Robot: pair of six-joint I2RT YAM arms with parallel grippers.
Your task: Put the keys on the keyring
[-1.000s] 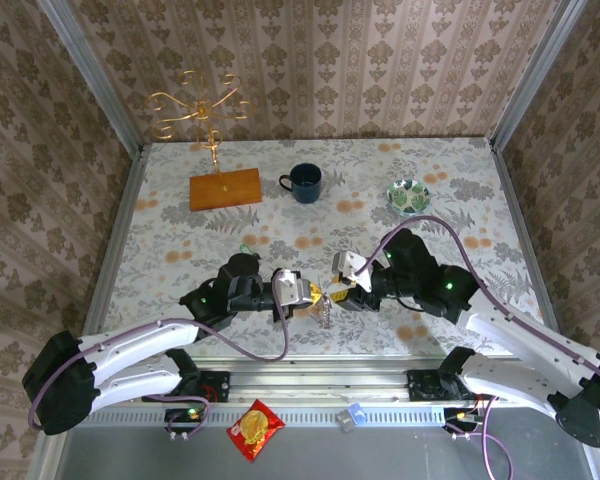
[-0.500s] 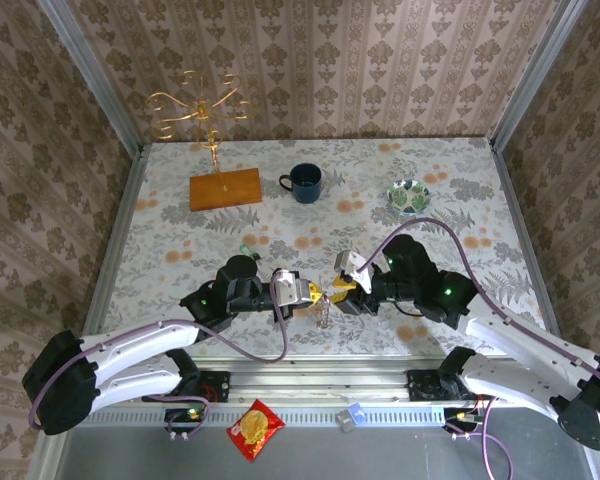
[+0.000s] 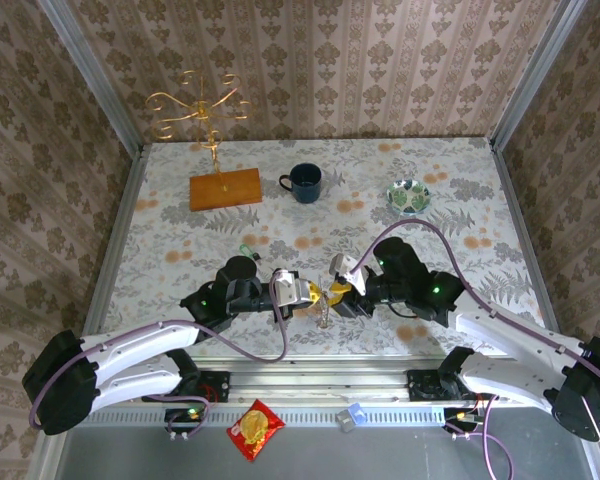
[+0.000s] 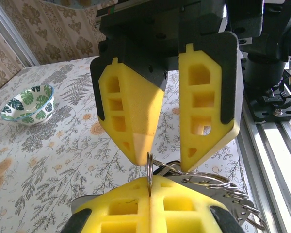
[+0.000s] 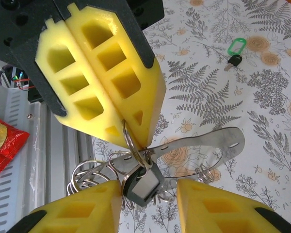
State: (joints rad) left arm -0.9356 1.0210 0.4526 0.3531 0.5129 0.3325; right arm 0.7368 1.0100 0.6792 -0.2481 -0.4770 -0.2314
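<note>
i've got the left gripper (image 5: 136,141) clenched on the keyring (image 4: 149,167), ring upright and edge-on to me; grey strap (image 5: 236,141) trails sideways. right gripper (image 4: 167,162) gapes, straddling it.

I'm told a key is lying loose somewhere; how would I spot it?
Start at the blue mug on the flowery table. Move toward the near edge, slightly left: the key lies flat, alone. Its bright green clip sets it apart from the pale pattern.

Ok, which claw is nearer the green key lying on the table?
Left. The left claw is off to the green key's right; the right claw is farther right again, facing the left one.
</note>
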